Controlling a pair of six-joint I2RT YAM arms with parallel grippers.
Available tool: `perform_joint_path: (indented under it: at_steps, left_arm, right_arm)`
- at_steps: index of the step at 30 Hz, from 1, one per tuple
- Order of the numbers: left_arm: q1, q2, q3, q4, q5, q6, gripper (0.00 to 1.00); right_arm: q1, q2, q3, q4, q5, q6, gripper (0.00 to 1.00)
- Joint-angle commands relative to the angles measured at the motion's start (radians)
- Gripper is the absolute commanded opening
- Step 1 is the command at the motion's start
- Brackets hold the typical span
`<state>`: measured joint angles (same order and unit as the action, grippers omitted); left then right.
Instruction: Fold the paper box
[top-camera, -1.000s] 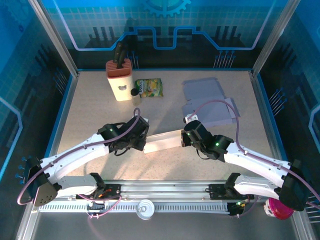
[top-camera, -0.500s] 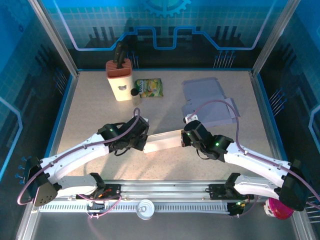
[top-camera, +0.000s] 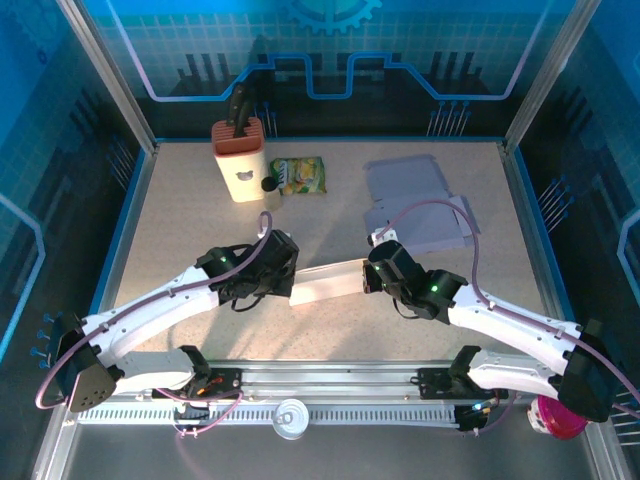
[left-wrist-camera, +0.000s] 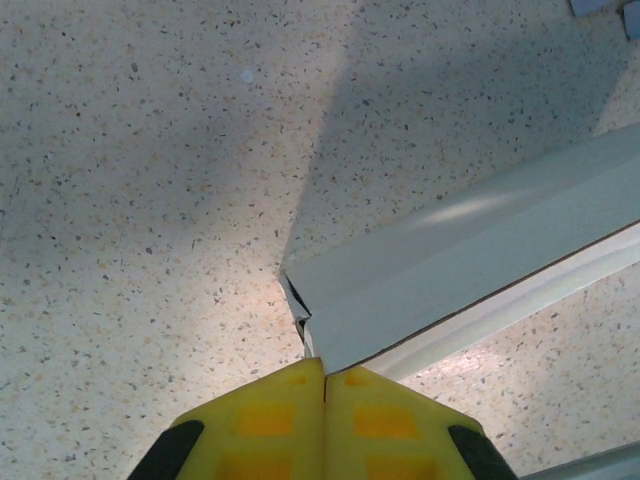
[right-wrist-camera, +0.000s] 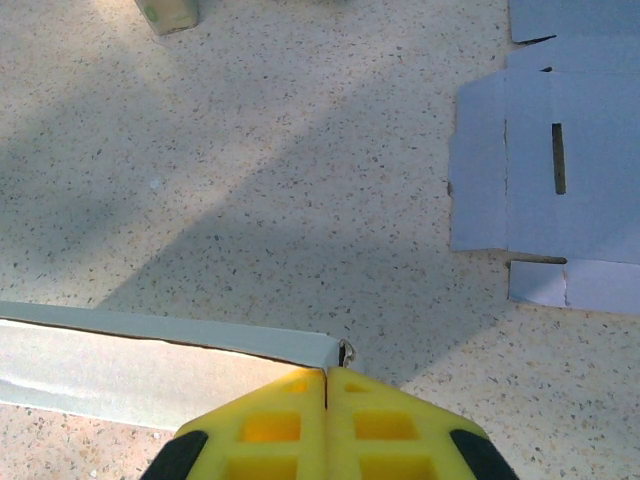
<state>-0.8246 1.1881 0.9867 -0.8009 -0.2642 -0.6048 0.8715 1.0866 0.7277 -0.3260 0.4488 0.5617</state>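
A half-folded white paper box (top-camera: 326, 283) lies lengthwise between my two grippers at the table's near middle. Its left end is pinched by my left gripper (top-camera: 289, 287), which is shut on it. In the left wrist view the yellow fingertips (left-wrist-camera: 270, 420) meet at the box's corner (left-wrist-camera: 330, 350), and the box (left-wrist-camera: 470, 265) runs off to the right. My right gripper (top-camera: 367, 279) is shut on the right end. The right wrist view shows that gripper (right-wrist-camera: 326, 378) closed on the wall edge, with the box (right-wrist-camera: 130, 365) stretching left.
Flat grey box blanks (top-camera: 415, 205) lie at the back right, also in the right wrist view (right-wrist-camera: 550, 170). A knife block (top-camera: 240, 160) and a green snack packet (top-camera: 298, 176) stand at the back left. A red object (top-camera: 560, 418) sits beyond the rail at the bottom right.
My left gripper has closed on the box's left end and shifted slightly. The right arm and the box have barely moved.
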Motion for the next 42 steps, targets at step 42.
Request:
perform_joint_path:
  at_steps: [42]
  left_arm:
    - [0.042, -0.087, -0.168, 0.172, 0.043, -0.084, 0.00]
  right_arm:
    - [0.023, 0.013, -0.017, -0.022, 0.004, 0.013, 0.00]
